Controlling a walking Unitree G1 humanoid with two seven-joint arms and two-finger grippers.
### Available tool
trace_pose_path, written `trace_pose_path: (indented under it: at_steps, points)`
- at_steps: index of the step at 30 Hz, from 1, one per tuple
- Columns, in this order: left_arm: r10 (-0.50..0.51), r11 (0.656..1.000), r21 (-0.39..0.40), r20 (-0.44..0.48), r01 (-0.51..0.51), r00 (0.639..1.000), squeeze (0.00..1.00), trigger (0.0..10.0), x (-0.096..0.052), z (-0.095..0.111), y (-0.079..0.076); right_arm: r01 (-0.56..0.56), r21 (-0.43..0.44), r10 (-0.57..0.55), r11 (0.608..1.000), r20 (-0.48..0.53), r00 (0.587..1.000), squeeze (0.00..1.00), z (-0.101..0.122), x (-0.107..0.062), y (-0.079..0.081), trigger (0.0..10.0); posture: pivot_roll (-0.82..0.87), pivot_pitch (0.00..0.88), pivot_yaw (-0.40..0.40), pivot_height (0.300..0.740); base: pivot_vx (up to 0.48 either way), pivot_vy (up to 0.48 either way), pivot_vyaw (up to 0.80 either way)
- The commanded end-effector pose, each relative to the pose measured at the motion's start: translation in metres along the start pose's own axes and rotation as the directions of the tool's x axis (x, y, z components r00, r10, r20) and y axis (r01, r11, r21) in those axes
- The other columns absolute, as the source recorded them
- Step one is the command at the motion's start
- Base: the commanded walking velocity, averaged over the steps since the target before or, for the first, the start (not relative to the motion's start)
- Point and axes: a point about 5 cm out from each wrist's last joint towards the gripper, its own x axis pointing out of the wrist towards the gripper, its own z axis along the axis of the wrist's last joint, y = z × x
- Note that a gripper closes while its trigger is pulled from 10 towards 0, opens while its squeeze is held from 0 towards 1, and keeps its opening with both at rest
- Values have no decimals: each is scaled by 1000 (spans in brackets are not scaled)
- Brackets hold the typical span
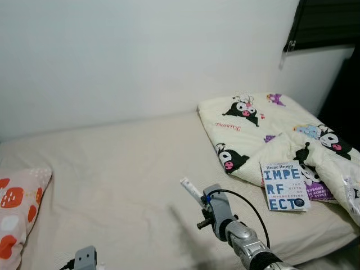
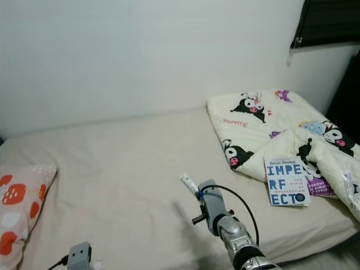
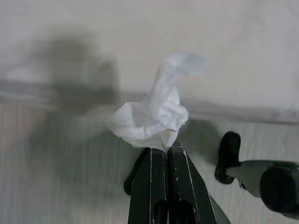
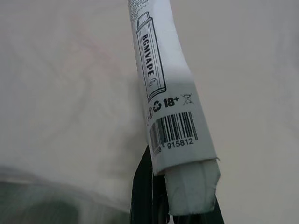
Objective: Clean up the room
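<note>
My right gripper (image 1: pixel 198 197) is raised over the front of the bed and shut on a long white vape box (image 4: pixel 164 88) printed with a barcode (image 1: pixel 190 189); its end sticks up past the fingers. The left gripper (image 3: pixel 163 154) is low at the front left, shut on a crumpled white tissue (image 3: pixel 152 119) that stands up from the fingertips. Its wrist (image 1: pixel 85 257) shows at the bottom edge of the eye views. A blue and white book (image 1: pixel 284 186) lies on the bed's right side against the blanket.
The bed (image 1: pixel 129 169) has a beige sheet and stands against a white wall. A cream cartoon-print blanket (image 1: pixel 264 132) is bunched at the right. A pillow with orange prints (image 1: pixel 17 211) lies at the left edge. A dark blind (image 1: pixel 326 22) hangs top right.
</note>
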Motion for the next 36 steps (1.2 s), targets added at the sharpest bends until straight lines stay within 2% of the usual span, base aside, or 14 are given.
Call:
trace_pose_path:
  at_steps: [1, 9, 15, 16, 18, 22, 26, 30, 36]
  points:
    - [7, 1000, 15, -18, -7, 1000, 0, 10000, -1, -6, 2, -11, -11, 11, 1000, -4, 1000, 0, 0, 1, 2, 10000, -116, 22, 5, 740, 0, 0, 675]
    - [10, 999, 53, -29, -8, 1000, 0, 10000, -3, -10, 8, -22, -12, 22, 1000, -7, 1000, 0, -1, 1, 3, 10000, -113, 20, 4, 740, 0, 0, 675]
    - [19, 998, 68, -38, -16, 999, 0, 10000, -6, -14, 14, 2, 36, -2, 999, -9, 1000, 0, -4, -1, -1, 10000, -109, 18, -1, 740, 0, 0, 675]
    - [16, 998, 68, -46, -13, 999, 0, 10000, -8, -18, 18, 16, 66, -16, 998, -8, 1000, 0, -6, -2, -3, 10000, -108, 20, -3, 740, 0, 0, 675]
    - [21, 997, 72, -64, -16, 998, 0, 10000, -9, -22, 20, 18, 71, -17, 997, -8, 1000, 0, -6, -2, -3, 10000, -108, 22, -3, 740, -131, 0, 675]
    - [17, 995, 95, -91, -8, 996, 0, 10000, -12, -28, 24, 17, 76, -17, 997, -7, 1000, 0, -6, -2, -3, 10000, -104, 28, -2, 740, -426, 0, 675]
    - [34, 996, 83, -89, -27, 995, 0, 10000, -15, -34, 33, 8, 66, -8, 998, -6, 1000, 0, -5, -2, -2, 10000, -95, 39, 6, 740, 0, 0, 669]
    - [32, 997, 71, -127, -23, 991, 0, 10000, -18, -48, 31, 12, 74, -11, 997, -6, 1000, 0, -5, -1, -2, 10000, -70, 41, 9, 740, -190, 0, 673]
    - [15, 999, 52, -122, -8, 992, 0, 10000, -16, -50, 21, 7, 79, -7, 997, -5, 1000, 0, -5, -1, -1, 10000, -55, 40, 4, 740, -160, 0, 675]
